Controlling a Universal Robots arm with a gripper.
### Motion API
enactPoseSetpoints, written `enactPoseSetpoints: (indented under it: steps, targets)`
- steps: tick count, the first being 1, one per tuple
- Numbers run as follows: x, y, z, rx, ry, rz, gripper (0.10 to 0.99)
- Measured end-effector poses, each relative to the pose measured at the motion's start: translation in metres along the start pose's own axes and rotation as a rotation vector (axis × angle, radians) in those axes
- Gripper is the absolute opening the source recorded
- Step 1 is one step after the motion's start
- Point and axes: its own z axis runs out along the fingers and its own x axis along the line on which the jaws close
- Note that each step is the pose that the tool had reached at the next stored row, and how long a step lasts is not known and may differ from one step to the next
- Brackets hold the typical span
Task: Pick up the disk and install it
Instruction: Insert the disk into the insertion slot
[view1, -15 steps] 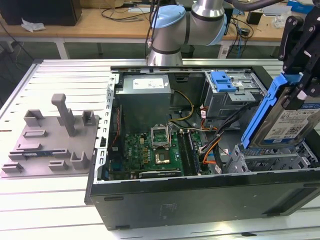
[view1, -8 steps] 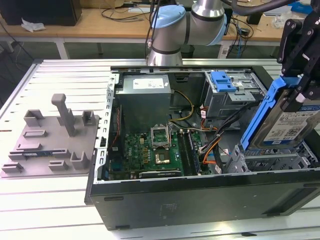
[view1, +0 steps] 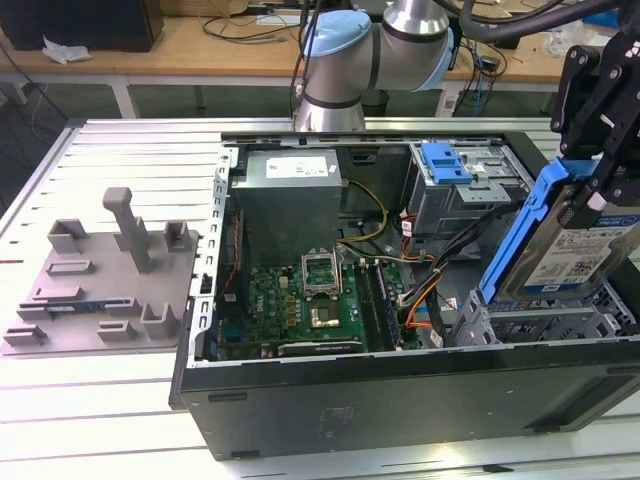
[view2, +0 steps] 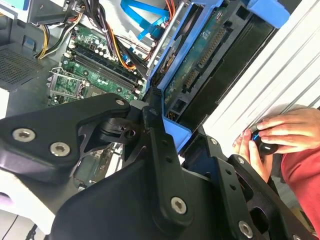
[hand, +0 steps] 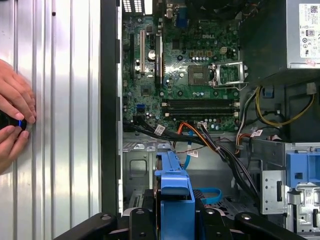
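Computer case (view1: 380, 405): open, on slatted bench (view1: 90, 420). Disk (view1: 565, 250): tilted, raised over the case interior at the exterior view's right, clamped in claw (view1: 598, 190). Grey holder (view1: 100, 270): well apart, exterior view's left. Blue latch (view1: 446, 162): farther back.

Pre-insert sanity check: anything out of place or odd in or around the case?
Two things. The disk hangs tilted in the jaws above the drive bay at the exterior view's right, not seated. A person's hands rest on the table beside the case, holding a small black device near the arm.
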Motion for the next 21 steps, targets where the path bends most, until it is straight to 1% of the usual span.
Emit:
enactPoseSetpoints:
  steps: [7, 11, 16, 21]
  targets:
    - [0.0001, -0.0001, 0.0034, 0.0, 0.0, 0.0, 0.369]
    - [0.0001, -0.0002, 0.0077, 0.0, 0.0003, 0.0, 0.369]
    - [0.0002, -0.0004, 0.0154, 0.0, 0.0, 0.0, 0.369]
    - [0.0003, -0.0006, 0.02, 0.0, 0.0, 0.0, 0.369]
